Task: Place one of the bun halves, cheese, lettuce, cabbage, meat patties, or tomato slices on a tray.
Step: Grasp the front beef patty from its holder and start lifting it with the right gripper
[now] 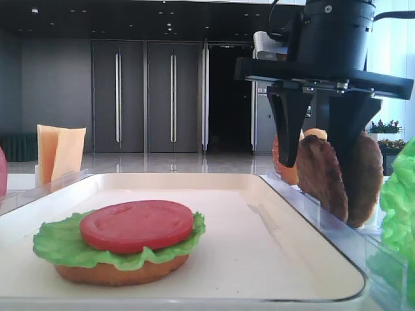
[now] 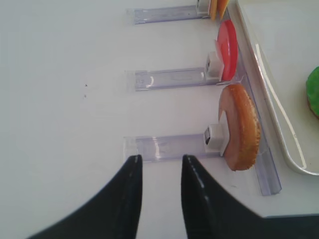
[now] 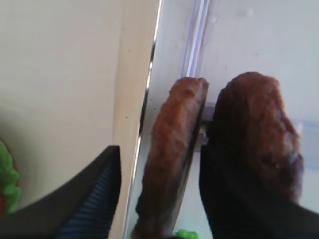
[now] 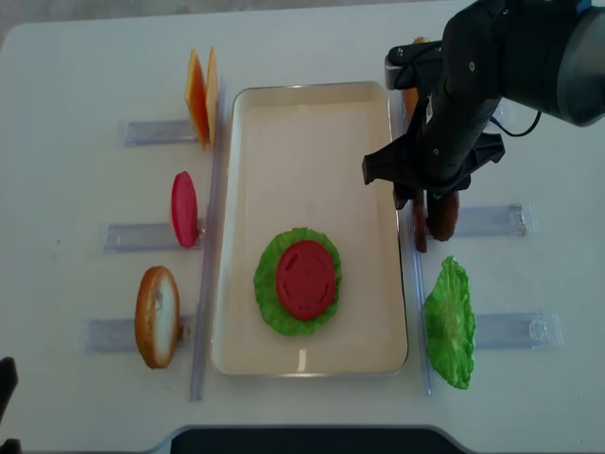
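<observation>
Two meat patties (image 4: 442, 214) stood on edge in a clear rack (image 4: 492, 220) just beside the right rim of the tray (image 4: 312, 109), on the bench (image 4: 76, 85). The right tool (image 1: 319, 133) hung directly over them, its dark fingers (image 1: 286, 126) spread and straddling the patty nearer the tray (image 3: 172, 149): one finger lay on the tray side, the other sat in the gap before the second patty (image 3: 259, 134). The jaws stood apart and had not clenched; whether the pads touched the patty could not be told.

On the tray lay a flat bun half (image 1: 120, 272), a lettuce leaf (image 1: 58, 243) spread on it, and a tomato slice (image 1: 136, 225) on top. A second lettuce leaf (image 4: 449, 322) stood in a rack further along the tray's right side.

Left of the tray, separate racks held cheese slices (image 4: 200, 95), a spare tomato slice (image 4: 183, 209) and a domed bun half (image 2: 240, 127), all on edge. The left tool (image 2: 159, 167) hovered well above the bench beside the domed bun's rack, released and holding nothing.
</observation>
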### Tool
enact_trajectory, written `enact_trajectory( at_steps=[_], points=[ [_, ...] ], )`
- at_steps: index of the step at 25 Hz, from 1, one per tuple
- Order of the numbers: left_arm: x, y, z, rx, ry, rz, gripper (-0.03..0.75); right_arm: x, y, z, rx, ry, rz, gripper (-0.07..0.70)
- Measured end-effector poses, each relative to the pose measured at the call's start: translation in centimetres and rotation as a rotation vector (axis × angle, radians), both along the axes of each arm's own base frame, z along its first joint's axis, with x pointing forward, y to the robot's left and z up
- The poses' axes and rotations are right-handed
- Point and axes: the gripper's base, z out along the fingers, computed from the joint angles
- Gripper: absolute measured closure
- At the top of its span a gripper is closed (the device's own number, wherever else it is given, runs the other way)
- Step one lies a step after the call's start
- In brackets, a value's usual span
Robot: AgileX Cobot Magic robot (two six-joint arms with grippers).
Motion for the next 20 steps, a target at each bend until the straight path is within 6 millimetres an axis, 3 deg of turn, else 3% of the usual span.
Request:
enact_trajectory(
  at_steps=[5,12,20],
  points=[
    [0.00,0.00,0.00,0.000,0.000,0.000,0.504,-0.04,-0.01,-0.08,-0.004,0.007,0.003,0.284],
    [0.00,0.00,0.00,0.000,0.000,0.000,0.504,-0.04,-0.21,-0.14,-0.021,0.013,0.010,0.452],
    [0.00,0.00,0.00,0.000,0.000,0.000,0.504,-0.09,-0.39,0.10,-0.035,0.005,0.018,0.497]
  ],
)
